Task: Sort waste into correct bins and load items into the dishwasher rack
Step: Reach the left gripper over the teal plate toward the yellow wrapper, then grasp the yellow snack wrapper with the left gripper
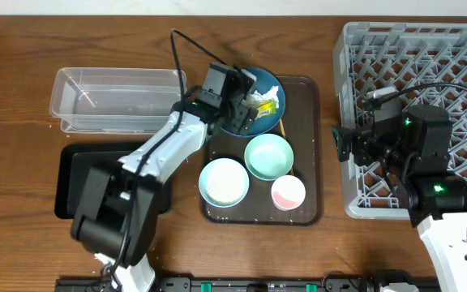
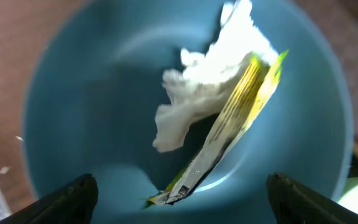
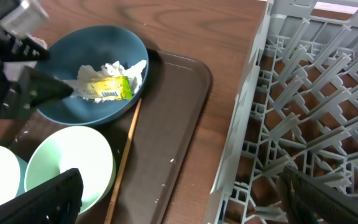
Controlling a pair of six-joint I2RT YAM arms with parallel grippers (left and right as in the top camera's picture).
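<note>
The dark-blue bowl [image 1: 254,101] sits at the back of the brown serving tray [image 1: 306,146] and holds a yellow-green wrapper [image 2: 235,124] and crumpled white tissue [image 2: 197,93]. My left gripper [image 1: 246,107] is inside the bowl and open, its fingertips [image 2: 73,199] wide on either side of the wrapper's lower end without touching it. On the same tray lie the mint-green bowl [image 1: 268,156], white bowl [image 1: 224,182], pink-lined cup [image 1: 288,193] and wooden stick [image 3: 124,158]. My right gripper [image 1: 343,146] hangs open and empty over the gap between the tray and the dishwasher rack [image 1: 416,113].
The clear tub [image 1: 116,99] stands at the back left, and the black tray [image 1: 75,182] in front of it is partly under my left arm. A few white grains [image 3: 173,160] lie on the brown tray. The rack's left wall [image 3: 247,124] rises next to my right gripper.
</note>
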